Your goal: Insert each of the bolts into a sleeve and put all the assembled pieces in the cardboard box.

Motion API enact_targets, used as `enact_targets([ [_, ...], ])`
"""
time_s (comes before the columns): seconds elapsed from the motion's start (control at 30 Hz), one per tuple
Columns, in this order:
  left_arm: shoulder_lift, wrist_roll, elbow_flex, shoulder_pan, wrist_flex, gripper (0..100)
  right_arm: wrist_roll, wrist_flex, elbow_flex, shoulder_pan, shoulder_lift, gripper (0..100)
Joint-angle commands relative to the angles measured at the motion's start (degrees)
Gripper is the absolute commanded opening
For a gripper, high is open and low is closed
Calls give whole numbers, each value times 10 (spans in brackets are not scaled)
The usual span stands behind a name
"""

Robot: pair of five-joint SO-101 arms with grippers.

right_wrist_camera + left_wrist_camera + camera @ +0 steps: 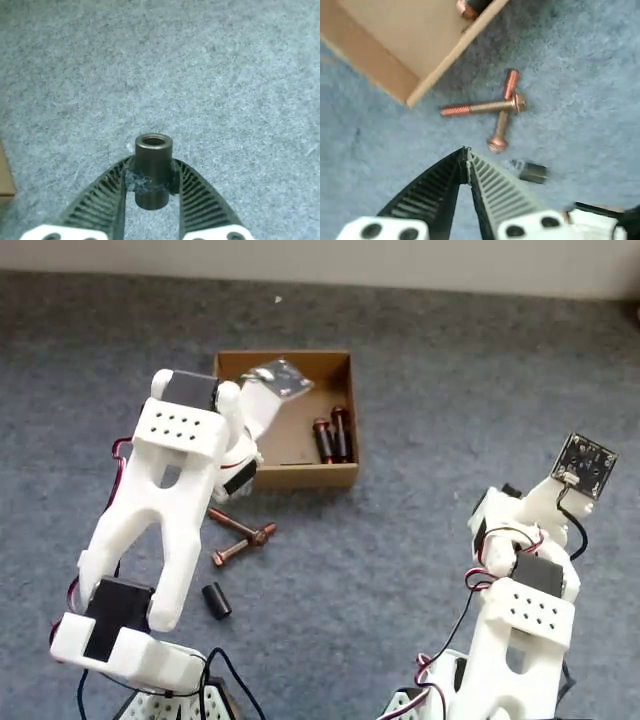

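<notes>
Two copper bolts lie crossed on the grey carpet (pixel 240 535), just in front of the cardboard box (pixel 232 364). In the left wrist view the bolts (pixel 482 107) (pixel 501 125) lie just beyond my left gripper (pixel 466 152), which is shut and empty, near the box's corner (pixel 405 45). A loose black sleeve (pixel 216 600) (pixel 533 173) lies nearer the arm's base. Two assembled pieces (pixel 333 435) rest inside the box. My right gripper (pixel 151 172) is shut on another dark sleeve (pixel 153 150), held upright with its bore facing the camera above bare carpet.
The left arm (pixel 165 510) stretches over the box's near-left corner. The right arm (pixel 525 580) stands at the lower right, well away from the box. A sliver of cardboard (pixel 5 175) shows at the right wrist view's edge. Open carpet lies between the arms.
</notes>
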Motion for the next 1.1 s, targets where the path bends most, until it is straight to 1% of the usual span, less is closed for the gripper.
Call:
enact_targets([
  [0.0,-14,-216,25,-2,-69,5,7,-15,-6,-8,-15,6],
  [0.07,-14,-325,49,3,-81,5,7,-15,-6,-8,-15,6],
  [0.13,-14,-385,68,4,-93,7,7,-15,-6,-8,-14,6],
  [0.23,-14,-419,87,4,-102,14,7,-16,-7,-9,-13,6],
  [0.27,-14,-432,93,3,-101,34,7,-16,-7,-9,-13,6],
  [0.4,-13,-484,124,-3,-103,168,7,-16,-7,-9,-13,6],
  [0.43,-13,-505,130,-4,-103,179,7,-16,-7,-9,-13,6],
  [0.57,-13,-588,153,-5,-104,159,7,-16,-7,-9,-13,6],
  [0.63,-12,-606,164,-5,-117,153,7,-16,-7,-9,-13,6],
  [0.8,-12,-609,209,-1,-201,154,8,-16,-6,-18,-12,6],
  [0.9,-12,-610,238,6,-246,154,34,-16,-5,-31,-12,6],
  [1.07,-12,-608,255,24,-266,154,39,-16,-5,-36,-12,6],
])
